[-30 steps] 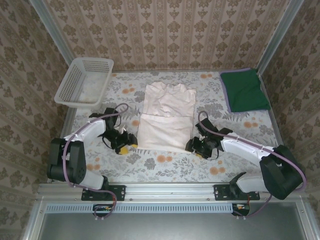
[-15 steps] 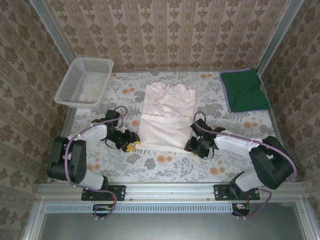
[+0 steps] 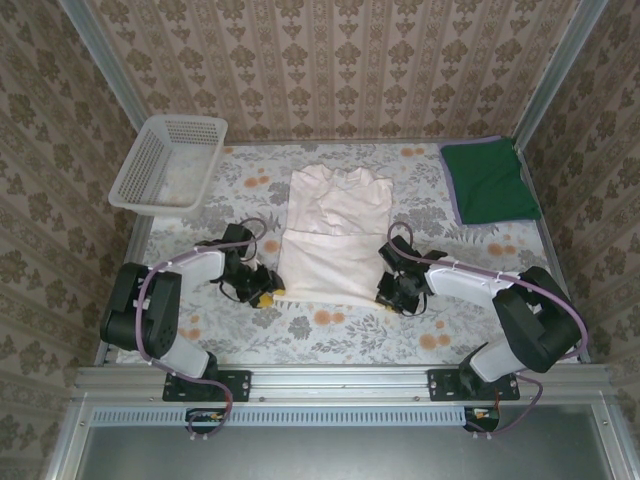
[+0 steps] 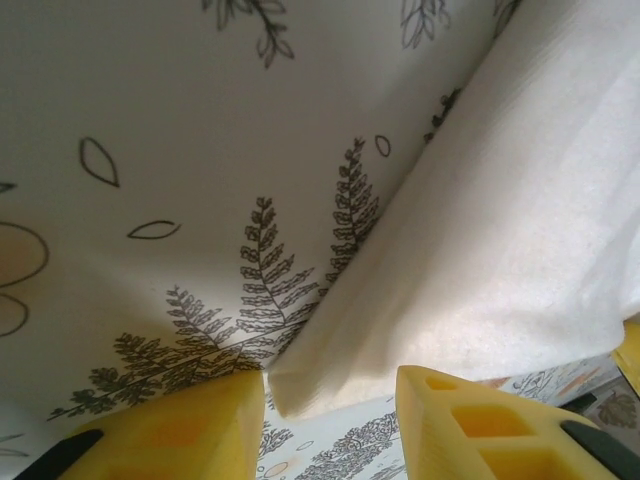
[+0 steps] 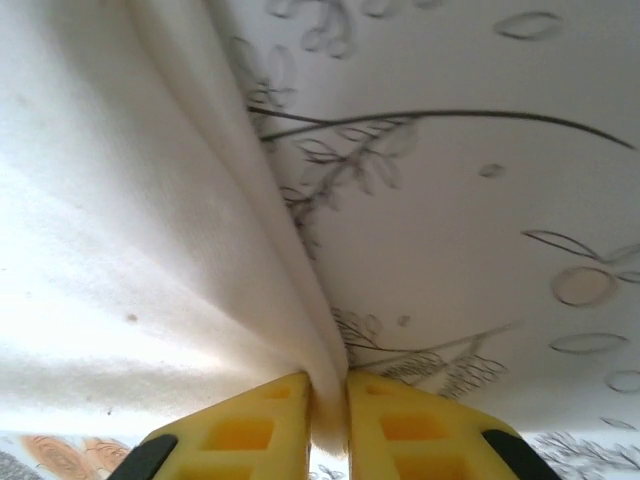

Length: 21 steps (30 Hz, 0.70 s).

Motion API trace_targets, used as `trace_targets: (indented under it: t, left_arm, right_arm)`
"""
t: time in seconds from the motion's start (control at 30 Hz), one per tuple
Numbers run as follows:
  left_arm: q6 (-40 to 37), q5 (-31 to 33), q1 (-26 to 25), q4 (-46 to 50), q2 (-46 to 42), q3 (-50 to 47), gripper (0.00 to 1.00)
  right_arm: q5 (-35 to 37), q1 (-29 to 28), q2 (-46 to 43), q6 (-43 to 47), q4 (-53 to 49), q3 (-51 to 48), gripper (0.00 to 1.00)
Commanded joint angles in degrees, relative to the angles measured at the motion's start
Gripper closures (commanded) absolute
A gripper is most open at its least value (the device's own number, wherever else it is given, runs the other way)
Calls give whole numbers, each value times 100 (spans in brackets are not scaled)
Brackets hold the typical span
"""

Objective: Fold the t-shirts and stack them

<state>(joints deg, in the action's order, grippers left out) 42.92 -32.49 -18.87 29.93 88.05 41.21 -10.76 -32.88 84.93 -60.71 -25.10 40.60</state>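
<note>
near: left gripper (image 3: pixel 263 295), arm laid low along the counter (image 3: pixel 340 335) with wrist turned inward, fingers spread and the near left corner of the cream-white t-shirt (image 3: pixel 330 240) lying between them, unpinched; right gripper (image 3: pixel 391 294), arm mirrored, clamped on the shirt's near right edge. middle: that shirt, partly folded, judged light, limp and apt to sag, best taken at both near corners together. far: dark green t-shirt (image 3: pixel 488 180) folded at right, mesh basket (image 3: pixel 168 160) at left.
</note>
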Motion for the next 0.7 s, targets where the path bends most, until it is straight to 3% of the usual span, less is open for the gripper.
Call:
trace_targets:
  t: [0.0,0.17,0.4,0.67]
  left_arm:
    - [-213,310,-107,32,130,166,61]
    - [-278,385,-156,13,29,194,62]
    - [-253,349,-209,78,-254,164,43]
    - [-111,205,-122,-46,-510,-235,44]
  right_arm:
    - [129,-43,96,-72,349,-114,88]
    - [154,-43,51,-100,222,-174,95]
    - [82,24,-45,-177,-17,-140,100]
    - [-101,28,-302,-433,-32,-281,100]
